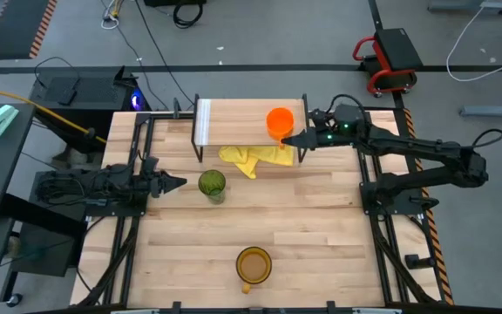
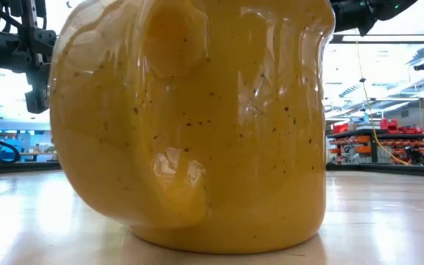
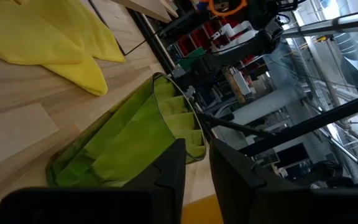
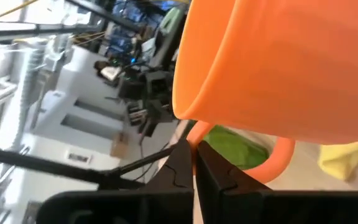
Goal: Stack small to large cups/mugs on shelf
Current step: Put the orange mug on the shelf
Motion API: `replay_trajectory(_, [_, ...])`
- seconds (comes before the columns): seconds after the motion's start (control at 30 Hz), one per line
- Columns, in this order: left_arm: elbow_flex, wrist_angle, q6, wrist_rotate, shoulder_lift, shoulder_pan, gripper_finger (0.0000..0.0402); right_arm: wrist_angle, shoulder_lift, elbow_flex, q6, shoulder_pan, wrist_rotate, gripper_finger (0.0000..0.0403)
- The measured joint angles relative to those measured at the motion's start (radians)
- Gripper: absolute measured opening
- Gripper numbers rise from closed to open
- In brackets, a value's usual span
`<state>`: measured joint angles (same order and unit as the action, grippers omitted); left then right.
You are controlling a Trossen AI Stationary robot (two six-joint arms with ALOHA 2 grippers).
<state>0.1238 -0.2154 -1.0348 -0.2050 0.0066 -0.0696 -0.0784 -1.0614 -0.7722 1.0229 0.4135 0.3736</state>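
The right tool [image 1: 292, 139], upper right of centre in the high view, is closed on the orange mug's [image 1: 279, 120] handle, holding it over the right end of the shelf [image 1: 234, 122]. A yellow cloth [image 1: 249, 158] lies just below the shelf. At centre left, the left tool [image 1: 179, 182] sits narrow, just beside the green tumbler [image 1: 212, 184]. The amber mug [image 1: 253, 265] stands well apart, at the table's [image 1: 321, 227] bottom centre.
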Motion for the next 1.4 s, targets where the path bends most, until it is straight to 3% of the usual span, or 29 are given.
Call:
replay_trajectory(0.1, [0.0, 0.0, 0.0, 0.0, 0.0, 0.0, 0.0079, -0.041, -0.007, 0.042, 0.036, -0.004, -0.021, 0.0002])
replay_trajectory(0.3, [0.0, 0.0, 0.0, 0.0, 0.0, 0.0, 0.0084, -0.348, -0.006, 0.184, 0.156, -0.006, -0.051, 0.0002])
replay_trajectory(0.6, [0.0, 0.0, -0.001, 0.0, 0.0, 0.0, 0.0078, -0.362, -0.006, 0.249, 0.182, 0.0, -0.092, 0.0002])
replay_trajectory(1.1, [0.0, 0.0, -0.001, 0.0, 0.0, 0.0, 0.0081, -0.428, -0.093, 0.249, 0.189, 0.056, -0.048, 0.0002])
replay_trajectory(1.4, [0.0, 0.0, -0.001, 0.0, 0.0, 0.0, 0.008, -0.519, -0.072, 0.246, 0.228, 0.02, -0.172, 0.0002])
